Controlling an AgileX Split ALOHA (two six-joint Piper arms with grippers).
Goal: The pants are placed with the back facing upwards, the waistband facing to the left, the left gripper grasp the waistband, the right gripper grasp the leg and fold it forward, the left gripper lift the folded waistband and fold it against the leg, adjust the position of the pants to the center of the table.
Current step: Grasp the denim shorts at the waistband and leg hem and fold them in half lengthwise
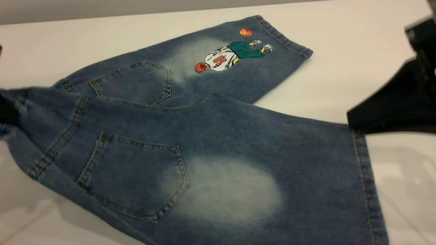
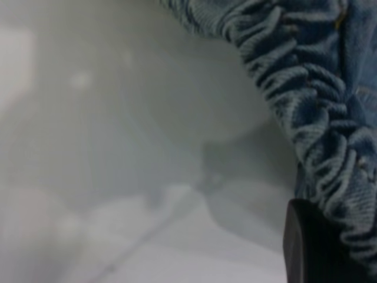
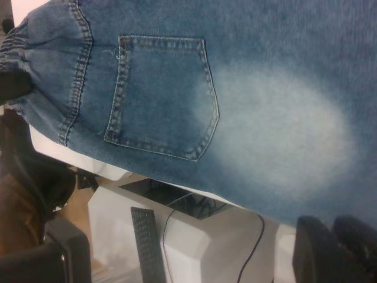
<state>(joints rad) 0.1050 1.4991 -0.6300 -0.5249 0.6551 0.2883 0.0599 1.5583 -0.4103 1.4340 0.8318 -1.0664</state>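
Left claw (image 1: 6, 110) at the far left edge of the exterior frame, closed down on the ruched waistband (image 2: 306, 106), one black finger (image 2: 312, 247) pressed against the gathers. Held up off the tabletop (image 1: 357, 51) there, probably to give the fold a raised end to swing from.

Right claw (image 1: 391, 115) at the right edge of the frame, at the hem corner of the plain leg (image 1: 238, 190). Cannot tell whether closed on the cloth or only beside it. Placed there, by the look of it, to carry that leg toward the printed leg (image 1: 235, 54) in the upper middle of the frame.

Pants (image 1: 218, 136) back side up, waistband to frame left, hems to frame right, filling the lower half of the frame. Near leg raised, far leg flat on the tabletop.

No true containers. Only two stitched back pockets (image 1: 136, 177) (image 1: 136, 81), both lying flat, nothing showing inside either.
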